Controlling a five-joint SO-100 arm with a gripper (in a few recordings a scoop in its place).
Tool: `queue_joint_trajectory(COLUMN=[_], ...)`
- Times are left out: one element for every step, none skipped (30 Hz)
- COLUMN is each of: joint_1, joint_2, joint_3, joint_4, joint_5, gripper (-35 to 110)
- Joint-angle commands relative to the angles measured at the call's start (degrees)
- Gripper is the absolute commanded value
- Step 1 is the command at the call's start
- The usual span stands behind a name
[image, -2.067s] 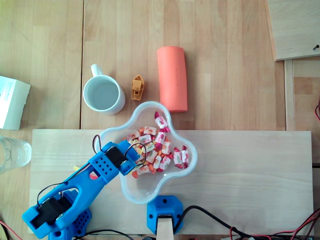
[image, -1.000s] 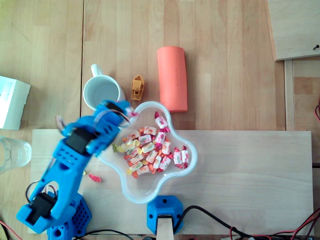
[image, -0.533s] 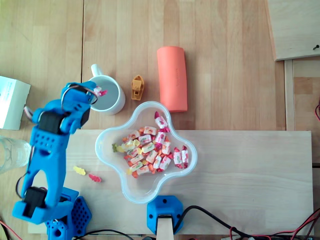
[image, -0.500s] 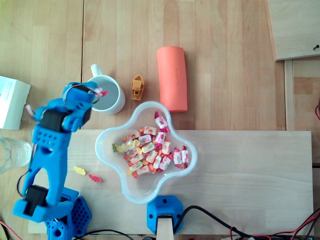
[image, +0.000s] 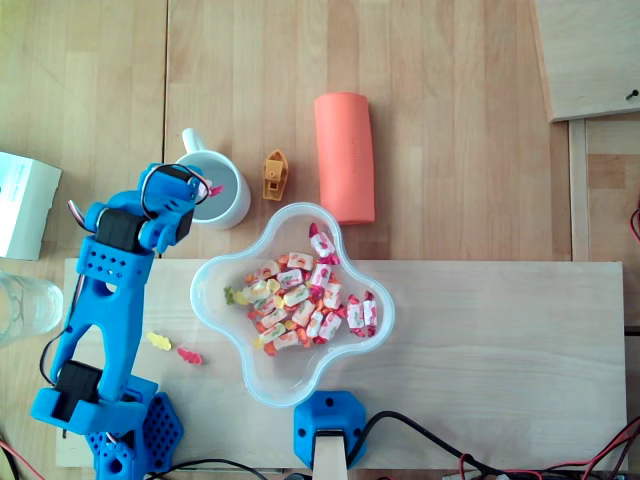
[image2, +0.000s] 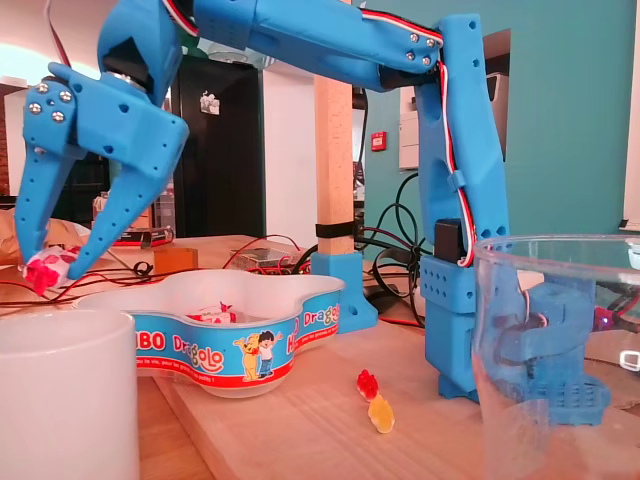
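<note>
My blue gripper (image: 205, 188) is shut on a pink wrapped candy (image: 211, 189) and hangs over the left part of the white mug (image: 228, 203). In the fixed view the gripper (image2: 48, 270) pinches the candy (image2: 46, 268) at its fingertips, a little above the mug's rim (image2: 60, 322). To the right of the mug stands a clear flower-shaped bowl (image: 290, 388) holding several wrapped candies (image: 300, 298); its printed wall (image2: 230, 345) shows in the fixed view.
A yellow gummy (image: 158, 341) and a red gummy (image: 189, 355) lie on the wooden board (image: 500, 330) beside the arm. An orange cylinder (image: 344, 156), a small orange boat (image: 273, 174), a white box (image: 22, 205) and a clear plastic cup (image: 25, 305) stand around.
The arm lifted out of the bowl with the candy and swung left and up to the mug. Over the last half second it shifted slightly right over the mug.
</note>
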Motion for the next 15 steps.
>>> queue_joint_trajectory(joint_1=[0.35, 0.35, 0.35, 0.44, 0.44, 0.53, 0.53, 0.53, 0.53, 0.62, 0.62, 0.62, 0.62, 0.70, 0.70], joint_2=[1.41, 1.41, 1.41, 1.41, 1.41, 1.49, 1.49, 1.49, 1.49, 1.58, 1.58, 1.58, 1.58, 1.58, 1.58], joint_3=[-2.99, -2.99, -3.08, -3.08, -3.08, -3.08, -3.08, -3.08, -3.08, -3.08, -3.08, -3.08, -3.08, -3.08, -3.08], joint_4=[-0.09, -0.09, -0.09, -0.09, -0.09, -0.09, -0.09, -0.09, -0.09, -0.09, -0.09, -0.09, -0.09, -0.09, -0.09], joint_5=[0.88, 0.88, 0.88, 0.88, 0.79, 0.79, 0.79, 0.70, 0.44, 0.26, 0.18, 0.18, 0.09, 0.09, 0.09], gripper=[0, 1, 2, 4, 6, 8, 11, 13, 15, 17, 19, 20, 21, 22, 23])
